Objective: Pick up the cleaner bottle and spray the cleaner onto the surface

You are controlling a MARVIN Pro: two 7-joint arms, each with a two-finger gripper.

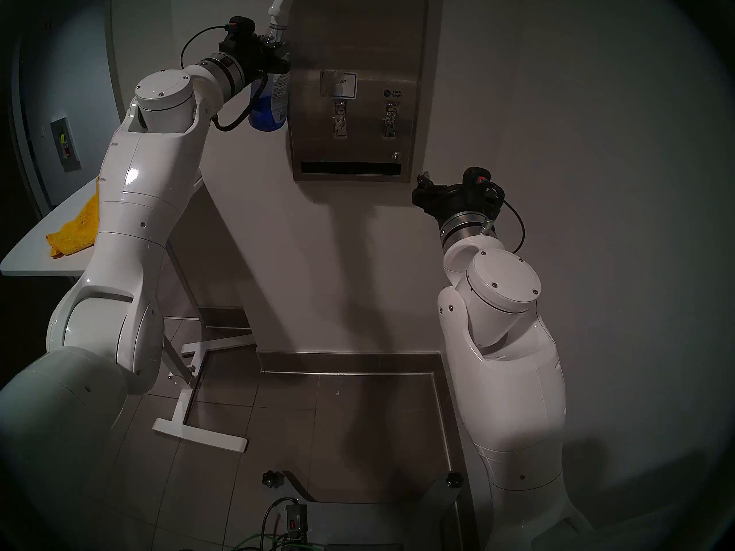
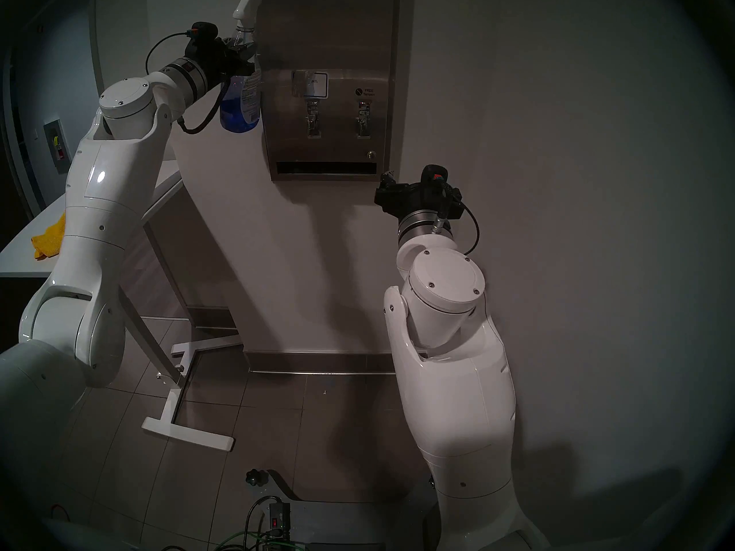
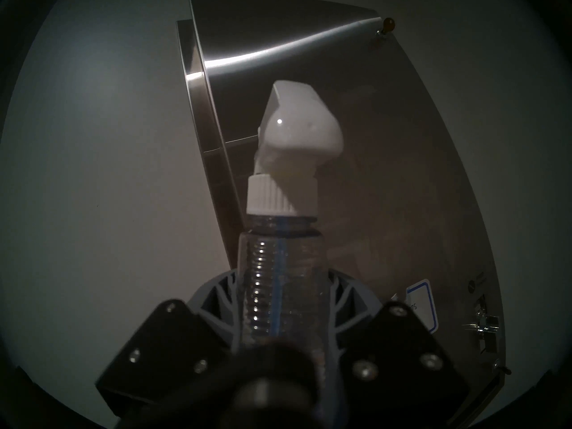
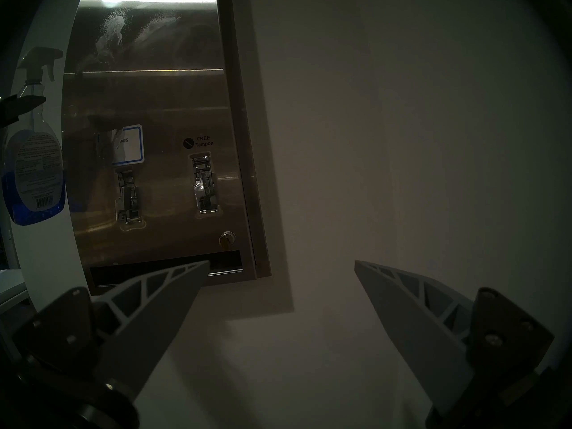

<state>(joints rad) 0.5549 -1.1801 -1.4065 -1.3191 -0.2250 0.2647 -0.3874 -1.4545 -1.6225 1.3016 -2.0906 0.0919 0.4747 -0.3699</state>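
White foamy streaks of cleaner (image 4: 111, 38) show only in the right wrist view, in the upper left of the frame, on the top part of the steel dispenser panel (image 4: 173, 103); in the head views this part of the panel looks plain. The left wrist view shows from close the left gripper (image 3: 283, 298) closed tightly around the ribbed neck of the cleaner bottle (image 3: 278, 283), with the white nozzle standing up in front of the panel. In the head view the bottle (image 1: 270, 101) hangs upright at the upper centre, just beside the panel's left edge. The right gripper (image 4: 280, 267) is wide open and empty, low and right of the panel, near the off-white wall (image 1: 557, 140). A yellow cloth (image 1: 75, 232) lies on the white table (image 1: 28, 252) at the left edge, partly hidden by the left arm. The floor is grey tile.
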